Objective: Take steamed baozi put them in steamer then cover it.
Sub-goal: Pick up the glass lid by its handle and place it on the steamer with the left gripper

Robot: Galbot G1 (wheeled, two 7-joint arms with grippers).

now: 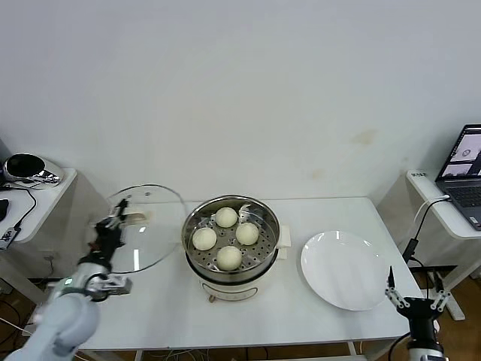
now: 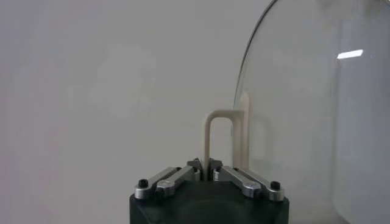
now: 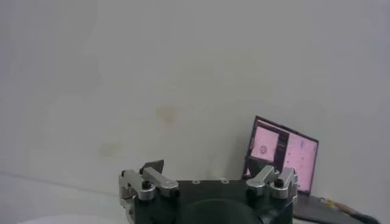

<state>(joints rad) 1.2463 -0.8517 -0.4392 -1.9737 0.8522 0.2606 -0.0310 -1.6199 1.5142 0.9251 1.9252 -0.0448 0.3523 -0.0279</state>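
Four steamed baozi (image 1: 226, 238) sitting on the perforated tray inside the steamer (image 1: 231, 239), centre of the table (image 1: 165, 308), pot mouth wide open and waiting. Over at nine o'clock from the pot, hoisted clear of the table: the cover (image 1: 144, 228), glass disc tipped up on a slant, its near rim just short of the steamer's left edge. Left gripper (image 1: 120, 220) clamped on the cream handle (image 2: 224, 137), fingers pressed tight together around the thin bar (wrist view showing it plainly, handle loop rising straight out of the closed jaws, glass curving away beside it). Right gripper (image 1: 418, 297) held well up at about four o'clock, past the empty white plate (image 1: 343, 269), fingers spread wide, holding nothing, well apart from the action. Laptop (image 1: 467, 174) glowing off at two o'clock on a side table. The relation that counts: steamer lying toward three o'clock from the held lid, only a short sideways carry. Left arm clearly the nearer one, and already gripping. Judging by the tilt, levelling needed so the metal rim comes flat over the pot mouth, disc centred above the four buns. Loading looks done; covering is the step in hand. Risk, probably: rim catching the pot's lip if lowered while slanted.
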